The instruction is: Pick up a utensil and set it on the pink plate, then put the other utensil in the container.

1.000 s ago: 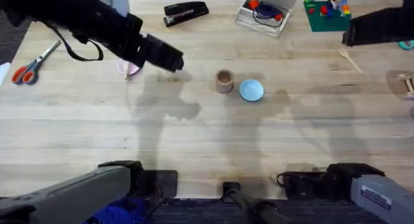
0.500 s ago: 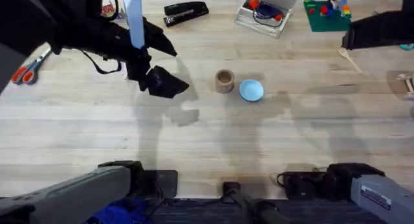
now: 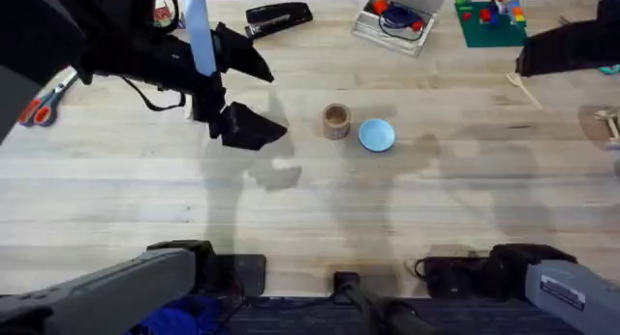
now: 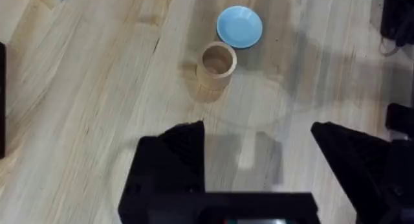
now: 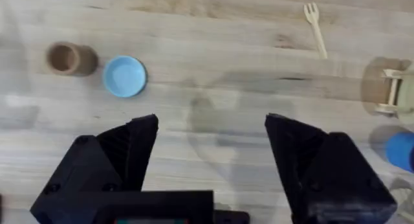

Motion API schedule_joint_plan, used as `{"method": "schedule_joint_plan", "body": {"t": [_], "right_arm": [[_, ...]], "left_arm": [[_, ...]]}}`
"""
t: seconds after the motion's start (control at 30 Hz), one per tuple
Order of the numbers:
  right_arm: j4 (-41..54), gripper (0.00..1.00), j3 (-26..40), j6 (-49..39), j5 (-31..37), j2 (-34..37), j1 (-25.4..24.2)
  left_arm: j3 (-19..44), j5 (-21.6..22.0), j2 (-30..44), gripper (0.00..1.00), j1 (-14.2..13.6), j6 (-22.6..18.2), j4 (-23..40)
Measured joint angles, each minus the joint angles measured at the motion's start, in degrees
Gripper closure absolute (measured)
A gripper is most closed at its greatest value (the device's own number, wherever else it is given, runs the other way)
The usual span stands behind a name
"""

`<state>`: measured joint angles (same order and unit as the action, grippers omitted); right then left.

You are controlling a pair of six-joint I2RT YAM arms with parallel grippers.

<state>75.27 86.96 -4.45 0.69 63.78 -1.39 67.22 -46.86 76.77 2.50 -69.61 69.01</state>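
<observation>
The wooden fork [image 3: 523, 88] lies on the table at the far right, also seen as the fork [image 5: 315, 26] ahead of my right gripper [image 5: 210, 159], which is open and empty. My right arm [image 3: 572, 45] hangs dark above the fork. The tan cup [image 3: 336, 120] stands upright mid-table and looks empty in the left wrist view [image 4: 217, 63]. My left gripper [image 4: 259, 166] is open and empty, above bare wood left of the cup. The left arm [image 3: 145, 54] looms large over the back left. The pink plate and the spoon are hidden.
A light-blue dish [image 3: 376, 135] sits just right of the cup. Along the back edge are a black stapler [image 3: 278, 18], a clear box [image 3: 392, 20] and a green brick plate [image 3: 489, 15]. Scissors [image 3: 44, 103] lie far left; a wooden toy [image 5: 388, 88] far right.
The left arm has risen toward the camera and swung, now covering the pink plate that showed a second ago. Its gripper has shifted slightly right. The right arm has barely moved.
</observation>
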Motion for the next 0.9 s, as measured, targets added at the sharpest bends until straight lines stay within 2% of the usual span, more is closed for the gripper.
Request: {"method": "schedule_joint_plan", "body": {"t": [0.3, 0.67, 0.9], "right_arm": [[-0.03, 0.005, 0.0, -8.62, 0.17, 6.4, -9.16], [-2.9, 0.006, 0.0, -24.37, -0.03, 19.12, -19.61], [-6.97, 0.006, 0.02, -32.54, -5.89, 28.03, -26.29]], "left_arm": [[0.0, -0.07, 0.0, 0.005, 0.0, -0.15, -0.04], [0.0, -0.07, 0.01, 0.006, 0.0, -0.28, -0.04], [0.0, -0.07, -0.01, 0.007, 0.0, -0.28, -0.04]]}}
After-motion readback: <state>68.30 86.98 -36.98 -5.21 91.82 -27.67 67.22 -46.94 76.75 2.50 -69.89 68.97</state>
